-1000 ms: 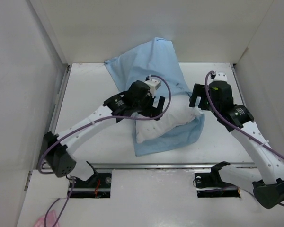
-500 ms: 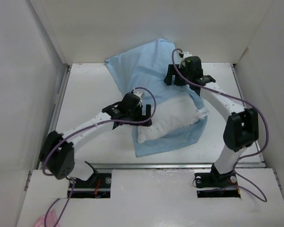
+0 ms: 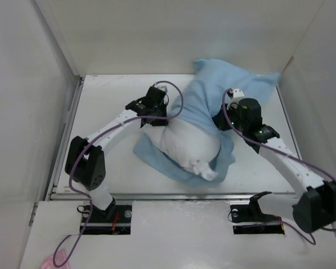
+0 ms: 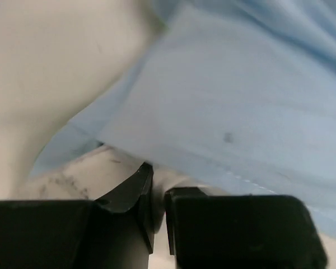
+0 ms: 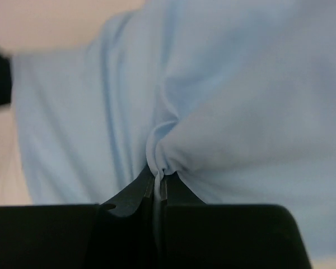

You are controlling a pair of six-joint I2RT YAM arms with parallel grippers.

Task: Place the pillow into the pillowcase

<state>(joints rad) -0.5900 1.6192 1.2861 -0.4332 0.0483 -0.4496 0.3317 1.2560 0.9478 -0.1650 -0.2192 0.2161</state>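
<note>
Left gripper [image 4: 158,180] beside the far-left end of the pillow [image 3: 187,147], fingers almost together with a thin gap, tips at the hem of the pillowcase [image 4: 224,112] — hold unclear, pillow lying on the blue cloth, its far end draped over, right gripper [image 5: 158,182] clamped tight on a bunched fold of the pillowcase.

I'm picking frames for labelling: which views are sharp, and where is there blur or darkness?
Top external: even light and sharp, except a smeared corner of the pillowcase at the picture's upper right. Left wrist: the cloth is soft and out of focus, the fingers nearly black. Right wrist: soft too, though the pinched fold at the right gripper reads clearly.
</note>
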